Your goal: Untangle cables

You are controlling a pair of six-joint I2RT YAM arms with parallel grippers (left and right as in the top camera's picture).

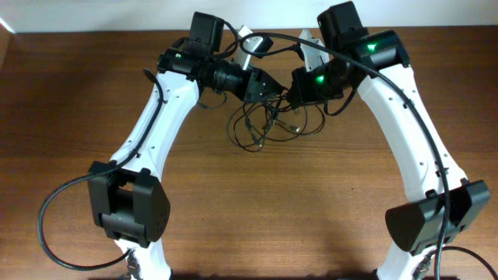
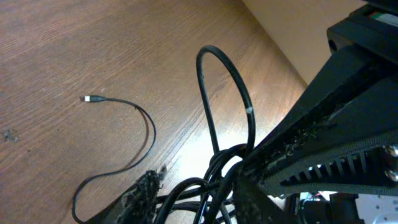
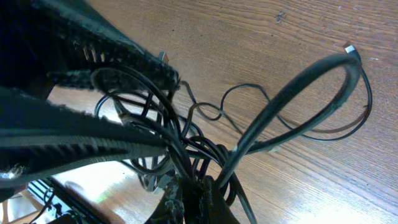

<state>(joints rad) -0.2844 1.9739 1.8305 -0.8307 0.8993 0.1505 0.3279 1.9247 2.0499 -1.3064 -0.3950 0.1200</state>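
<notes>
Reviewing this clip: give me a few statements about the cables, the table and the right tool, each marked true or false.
1. The cables sit in one bunch on the far half of the table. True.
2. The table is white plastic. False: it is brown wood.
3. In the left wrist view, a thin cord ends in a silvery plug lying on the wood, away from the bunch. True.
4. The right tool hangs wide open, away from every cable. False: it is shut on strands of the bunch.
</notes>
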